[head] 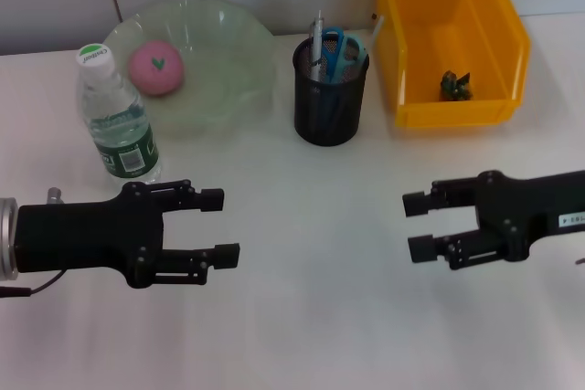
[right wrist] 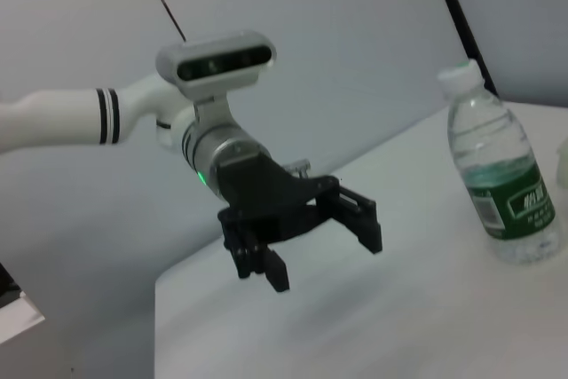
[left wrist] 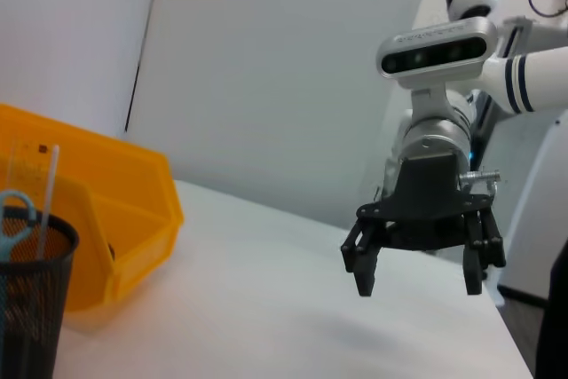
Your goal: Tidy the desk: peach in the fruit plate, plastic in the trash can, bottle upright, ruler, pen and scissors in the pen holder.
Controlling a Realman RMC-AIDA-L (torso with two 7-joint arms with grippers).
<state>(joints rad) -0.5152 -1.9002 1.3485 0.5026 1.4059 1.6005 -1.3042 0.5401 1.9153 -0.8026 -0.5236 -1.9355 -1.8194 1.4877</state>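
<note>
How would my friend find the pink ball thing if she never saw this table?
Look at the back of the white table, on the robot's left, for the big pale green glass bowl. The peach lies inside it, just behind the upright water bottle. It is the only round pink thing there, with a tiny dark mark on top.

Occluded and cropped items

The yellow bin (head: 452, 38) was cut off by the head view's top edge; the small dark object (head: 454, 85) inside it was too small to identify. The mesh pen holder (head: 331, 93) hid the lower parts of the scissors (head: 335, 50) and pen (head: 316, 43). Both arms ran past the frame edges. The ruler could not be made out with certainty.
</note>
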